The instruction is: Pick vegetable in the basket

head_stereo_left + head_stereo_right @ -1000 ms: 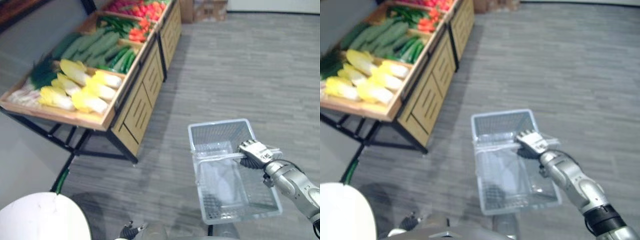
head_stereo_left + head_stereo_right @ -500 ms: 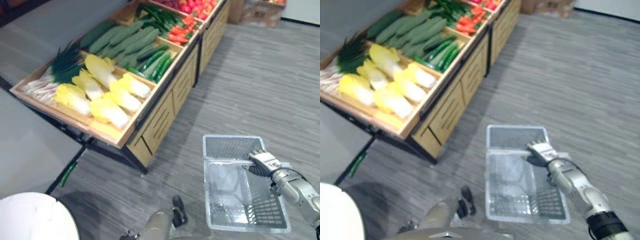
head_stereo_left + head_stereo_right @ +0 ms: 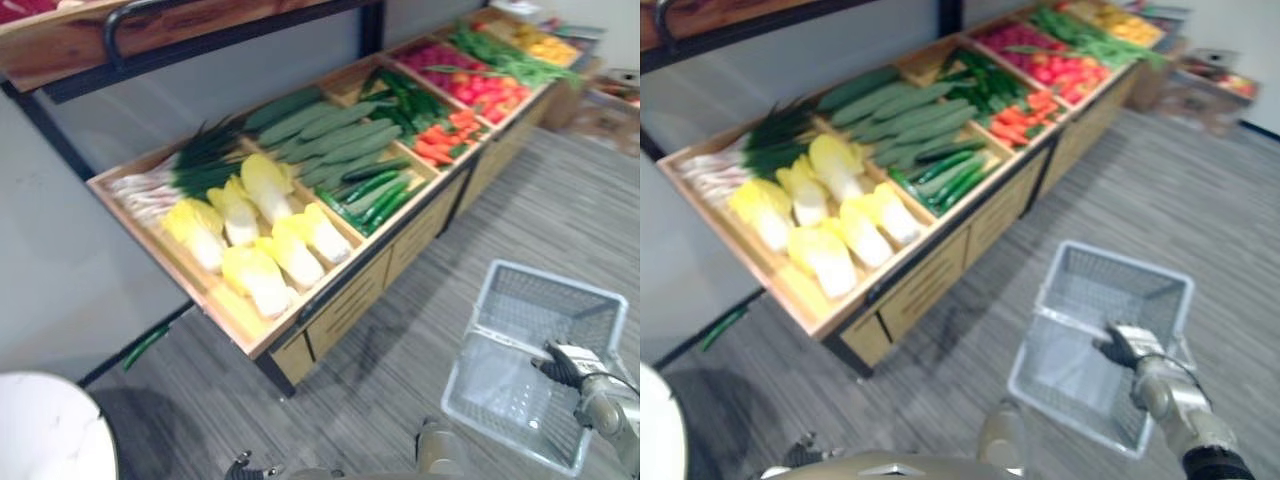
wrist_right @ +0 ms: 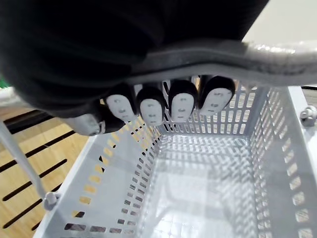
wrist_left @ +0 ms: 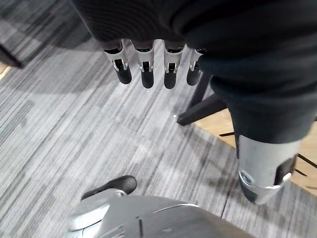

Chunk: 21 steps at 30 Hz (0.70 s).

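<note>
Now | right hand [image 3: 1128, 343] fingers [image 4: 181, 106] round basket [image 3: 1130, 265] handle [image 4: 277, 54] | crates [image 3: 800, 295]: cabbages [image 3: 855, 230], cucumbers [image 3: 905, 115]

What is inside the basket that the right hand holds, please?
Nothing shows inside the basket: its perforated floor and walls are bare. The right hand, curled round the handle, hides part of it.

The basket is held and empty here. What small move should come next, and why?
Probably lift the left hand toward the cabbages at the near end of the stand. The right hand is curled round the handle of the basket, which is empty, and the left hand hangs open over the floor, holding nothing.
</note>
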Tool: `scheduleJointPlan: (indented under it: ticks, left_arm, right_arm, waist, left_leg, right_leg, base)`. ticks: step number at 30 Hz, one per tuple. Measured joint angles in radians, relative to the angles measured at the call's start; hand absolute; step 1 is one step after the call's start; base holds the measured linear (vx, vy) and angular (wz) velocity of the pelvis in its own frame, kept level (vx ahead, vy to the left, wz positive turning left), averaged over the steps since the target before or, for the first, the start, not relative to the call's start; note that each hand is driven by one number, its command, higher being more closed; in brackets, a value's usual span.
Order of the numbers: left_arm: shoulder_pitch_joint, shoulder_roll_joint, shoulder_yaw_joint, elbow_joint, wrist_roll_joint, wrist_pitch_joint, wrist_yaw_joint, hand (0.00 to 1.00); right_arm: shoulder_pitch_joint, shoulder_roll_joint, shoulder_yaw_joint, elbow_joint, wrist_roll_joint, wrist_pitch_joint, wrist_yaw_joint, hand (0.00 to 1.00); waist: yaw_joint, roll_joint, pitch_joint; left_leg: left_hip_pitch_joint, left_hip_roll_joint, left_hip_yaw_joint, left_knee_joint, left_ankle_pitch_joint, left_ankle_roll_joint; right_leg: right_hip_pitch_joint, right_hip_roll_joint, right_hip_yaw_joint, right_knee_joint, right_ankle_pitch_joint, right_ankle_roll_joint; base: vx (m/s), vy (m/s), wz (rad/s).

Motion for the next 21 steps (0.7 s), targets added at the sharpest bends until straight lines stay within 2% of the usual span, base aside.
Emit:
scheduleJointPlan:
  ticks: [2, 3, 4, 5, 7, 8, 10, 11, 12, 13, 14, 15, 17, 18, 19, 21]
  left_arm:
    - [0.027, 0.003, 0.006, 0.001, 0.0, 0.001, 0.002, 0.0]
    - [0.038, 0.015, 0.01, 0.002, 0.0, 0.002, 0.002, 0.0]
    - [0.056, 0.029, 0.017, 0.007, 0.0, 0.002, 0.002, 0.0]
    - [0.051, 0.011, 0.02, 0.032, -0.001, 0.004, 0.001, 0.0]
    - [0.044, -0.008, 0.027, 0.039, -0.001, 0.002, 0.001, 0.0]
    - [0.036, -0.022, 0.05, 0.04, -0.001, 0.0, 0.001, 0.0]
    - [0.036, -0.026, 0.084, 0.036, -0.001, -0.003, 0.001, 0.0]
    - [0.032, -0.027, 0.098, 0.036, -0.001, -0.001, 0.003, 0.0]
    - [0.025, -0.026, 0.103, 0.032, -0.028, 0.001, 0.008, 0.0]
    - [0.026, -0.026, 0.115, 0.027, -0.041, 0.003, 0.01, 0.0]
    - [0.031, -0.025, 0.122, 0.027, -0.046, 0.003, 0.013, 0.0]
    - [0.035, -0.026, 0.129, 0.021, -0.06, 0.001, 0.015, 0.0]
    - [0.038, -0.036, 0.129, 0.018, -0.071, 0.005, 0.021, 0.0]
    - [0.039, -0.049, 0.129, 0.017, -0.072, 0.01, 0.028, 0.0]
    - [0.039, -0.052, 0.13, 0.017, -0.072, 0.014, 0.03, 0.0]
    - [0.041, -0.063, 0.13, 0.018, -0.067, 0.024, 0.025, 0.0]
  right_arm:
    - [0.014, 0.031, -0.023, 0.003, -0.023, 0.012, 0.0, 1.0]
    - [0.016, 0.039, -0.023, 0.002, -0.029, 0.014, 0.0, 1.0]
    - [0.017, 0.056, -0.031, 0.002, -0.03, 0.016, 0.0, 1.0]
    - [0.026, 0.057, -0.056, 0.005, -0.029, 0.022, 0.0, 1.0]
    - [0.04, 0.057, -0.08, 0.005, -0.029, 0.029, 0.0, 1.0]
    - [0.032, 0.057, -0.083, 0.005, -0.033, 0.035, 0.001, 1.0]
    - [0.021, 0.057, -0.081, 0.003, -0.034, 0.035, 0.001, 1.0]
    - [0.019, 0.057, -0.082, 0.002, -0.033, 0.034, 0.001, 1.0]
    - [0.031, 0.058, -0.083, 0.002, -0.031, 0.033, 0.001, 1.0]
    - [0.047, 0.062, -0.084, 0.002, -0.03, 0.033, 0.001, 1.0]
    - [0.06, 0.064, -0.084, 0.001, -0.025, 0.032, 0.001, 1.0]
    - [0.078, 0.064, -0.1, -0.002, -0.025, 0.031, 0.0, 1.0]
    - [0.086, 0.065, -0.114, -0.002, -0.025, 0.036, -0.001, 1.0]
    - [0.087, 0.073, -0.116, -0.003, -0.024, 0.037, -0.001, 1.0]
    - [0.089, 0.08, -0.121, -0.003, -0.024, 0.037, -0.001, 1.0]
    - [0.089, 0.109, -0.141, -0.003, -0.024, 0.037, -0.001, 1.0]
  waist:
    - [0.005, -0.015, -0.004]
    - [0.005, -0.025, -0.007]
    - [0.005, -0.05, -0.02]
    - [0.002, -0.022, -0.016]
    - [-0.001, 0.032, -0.031]
    - [0.003, 0.051, -0.038]
    - [0.001, 0.054, -0.041]
    - [-0.006, 0.05, -0.042]
    - [-0.012, 0.049, -0.034]
    - [-0.017, 0.034, -0.022]
    - [-0.015, 0.023, -0.02]
    - [-0.003, 0.021, -0.02]
    - [-0.002, 0.025, -0.02]
    - [-0.002, 0.029, -0.019]
    - [-0.002, 0.03, -0.019]
    - [-0.003, 0.04, -0.016]
  left_leg:
    - [0.0, 0.033, -0.06, 0.033, -0.046, -0.062]
    - [0.0, 0.042, -0.069, 0.04, -0.06, -0.079]
    - [0.002, 0.056, -0.094, 0.052, -0.096, -0.123]
    - [0.002, 0.113, -0.119, 0.061, -0.122, -0.153]
    - [0.006, 0.184, -0.131, 0.061, -0.112, -0.162]
    - [-0.004, 0.219, -0.133, 0.067, -0.054, -0.186]
    - [-0.075, 0.241, -0.136, 0.142, 0.03, -0.179]
    - [-0.149, 0.249, -0.125, 0.237, 0.081, -0.13]
    - [-0.19, 0.268, -0.061, 0.318, 0.162, -0.084]
    - [-0.208, 0.288, -0.007, 0.345, 0.243, -0.084]
    - [-0.205, 0.301, 0.041, 0.356, 0.286, -0.078]
    - [-0.204, 0.321, 0.139, 0.398, 0.291, -0.08]
    - [-0.214, 0.303, 0.235, 0.44, 0.23, -0.094]
    - [-0.223, 0.266, 0.286, 0.427, 0.188, -0.094]
    - [-0.226, 0.248, 0.3, 0.41, 0.175, -0.096]
    - [-0.226, 0.173, 0.333, 0.261, 0.159, -0.116]
  right_leg:
    - [0.0, -0.041, -0.009, -0.092, 0.008, 0.014]
    - [0.002, -0.045, -0.01, -0.102, 0.008, 0.014]
    - [0.001, -0.056, -0.009, -0.114, 0.031, 0.04]
    - [-0.004, -0.02, -0.045, -0.05, 0.106, 0.108]
    - [-0.026, 0.025, -0.102, 0.049, 0.091, 0.104]
    - [-0.039, 0.046, -0.128, 0.102, 0.049, 0.066]
    - [-0.033, 0.059, -0.184, 0.127, 0.022, 0.027]
    - [-0.018, 0.054, -0.229, 0.129, 0.006, 0.003]
    - [0.029, 0.048, -0.271, 0.125, -0.005, -0.017]
    - [0.08, 0.043, -0.31, 0.107, -0.011, -0.028]
    - [0.115, 0.038, -0.331, 0.087, -0.016, -0.037]
    - [0.166, 0.035, -0.366, 0.06, -0.023, -0.049]
    - [0.216, 0.037, -0.403, 0.01, -0.027, -0.06]
    - [0.245, 0.05, -0.42, -0.034, -0.029, -0.054]
    - [0.247, 0.057, -0.423, -0.046, -0.03, -0.056]
    - [0.245, 0.079, -0.439, -0.071, -0.014, -0.057]
  base:
    - [0.27, -0.384, 0.82]
    - [0.25, -0.476, 0.64]
    - [0.34, -0.757, 0.7]
    - [0.33, -0.756, 0.79]
    - [0.29, -0.559, 0.69]
    - [0.29, -0.506, 0.55]
    - [0.28, -0.546, 0.64]
    - [0.29, -0.53, 0.99]
    - [0.23, -0.416, 1.13]
    - [0.16, -0.323, 0.95]
    - [0.11, -0.322, 0.81]
    - [0.12, -0.4, 0.69]
    - [0.08, -0.288, 0.55]
    - [0.04, -0.104, 0.32]
    - [0.07, -0.128, 0.27]
    - [0.08, -0.034, 0.14]
